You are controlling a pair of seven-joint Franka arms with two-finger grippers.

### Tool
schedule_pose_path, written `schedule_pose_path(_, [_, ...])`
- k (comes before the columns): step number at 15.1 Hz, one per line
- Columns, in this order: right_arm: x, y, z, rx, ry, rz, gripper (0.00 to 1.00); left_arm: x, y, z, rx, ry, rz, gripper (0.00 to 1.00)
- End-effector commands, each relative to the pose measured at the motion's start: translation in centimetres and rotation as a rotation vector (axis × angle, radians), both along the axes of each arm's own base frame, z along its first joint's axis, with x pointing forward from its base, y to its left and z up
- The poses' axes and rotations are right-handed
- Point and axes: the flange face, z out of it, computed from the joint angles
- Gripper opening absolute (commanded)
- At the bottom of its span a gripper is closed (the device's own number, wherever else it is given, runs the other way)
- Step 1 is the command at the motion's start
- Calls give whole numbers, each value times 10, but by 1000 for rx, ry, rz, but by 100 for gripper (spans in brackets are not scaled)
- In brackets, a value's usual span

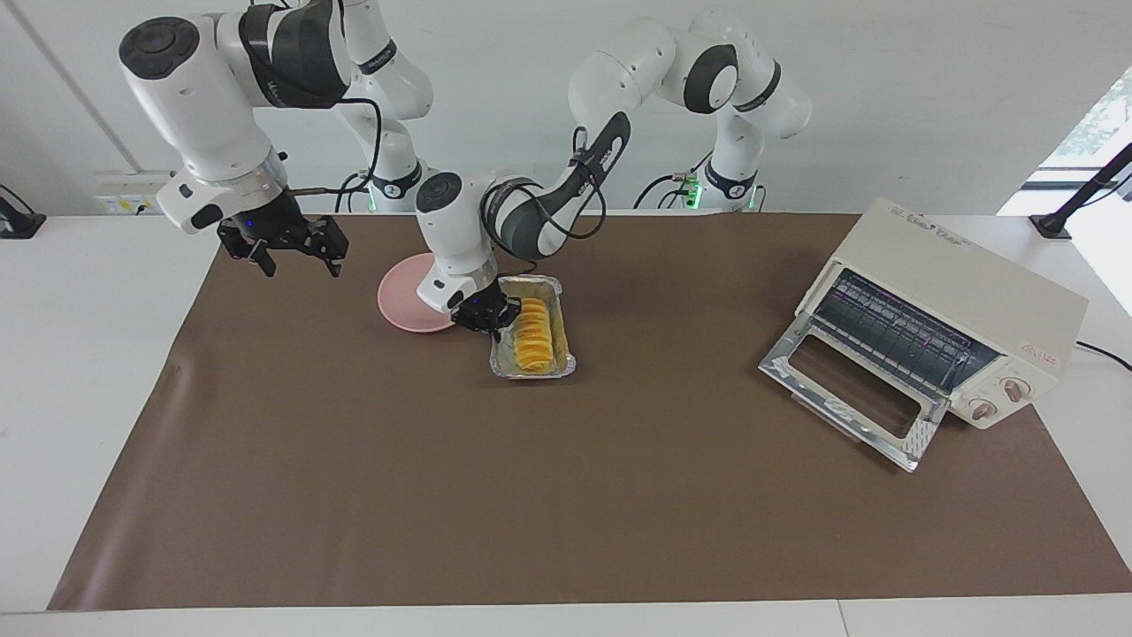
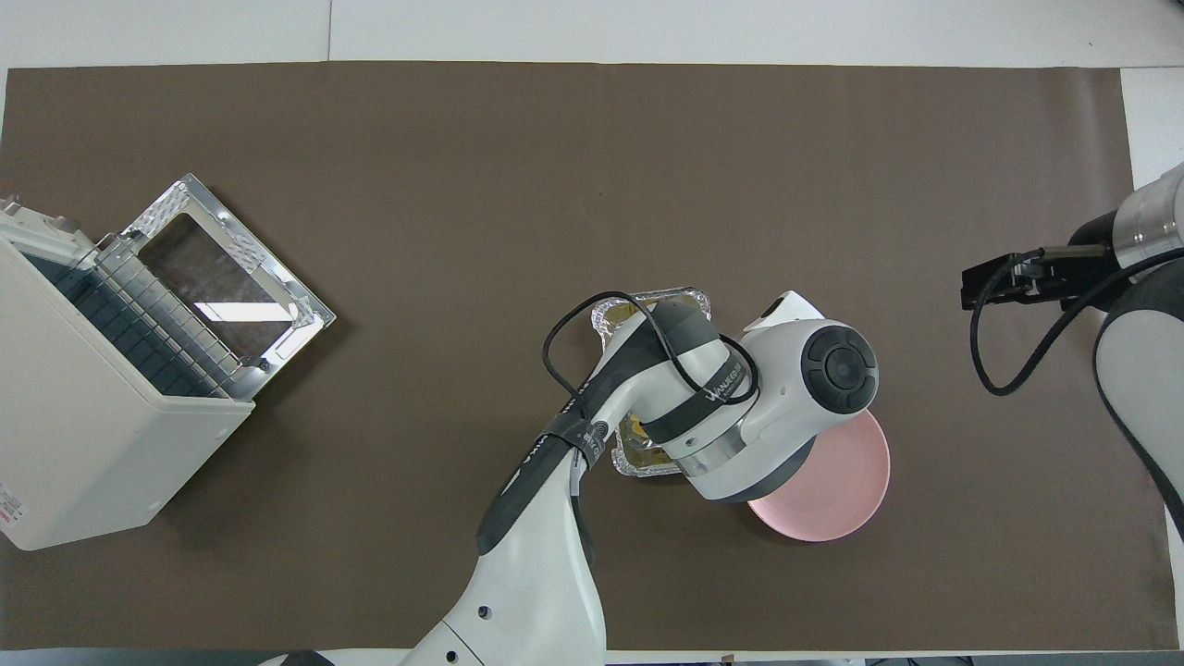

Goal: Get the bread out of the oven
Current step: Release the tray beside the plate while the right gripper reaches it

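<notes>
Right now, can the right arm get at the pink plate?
Probably yes, but not freely: the right end effector hangs open near the pink plate, while the left end effector, at the foil tray, overhangs the plate's tray-side edge.

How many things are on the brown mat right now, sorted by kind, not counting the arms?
Ovens: 1, the oven, door open
Foil trays: 1, the foil tray
Breads: 1, the bread, in the foil tray
Plates: 1, the pink plate, beside the tray
Total: 4
</notes>
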Motion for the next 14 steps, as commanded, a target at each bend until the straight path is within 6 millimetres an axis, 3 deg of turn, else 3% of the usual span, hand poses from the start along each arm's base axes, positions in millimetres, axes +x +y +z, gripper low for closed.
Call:
schedule_pose_path(1, [-7,-2,2,-15,-24,28,100,14,4,7,-10,-28,38,100])
schedule_pose_path(3, [-6,-2,2,-15,-28,28,100,39,22,17,-45,5,97,100])
schedule_pose_path(6, [-2,0,-1,-15,-30,34,100,73,52,57,-109,-11,164,100])
schedule_pose_path(8, [1,5,-8,-10,-19,43,100,100,86,93,-129,-30,214,100])
schedule_pose_path(9, [3,24,-12,-9,-21,78,100,109,107,125,-144,-40,222,100])
schedule_pose_path(10, [5,30,-14,-8,-24,89,100,125,142,159,-166,-47,181,100])
schedule_pose_path(12, [10,47,-25,0,-11,114,100,136,202,198,-153,-27,75,100])
schedule_pose_path(14, [15,91,-46,8,-9,184,100,157,278,220,-126,13,61,100])
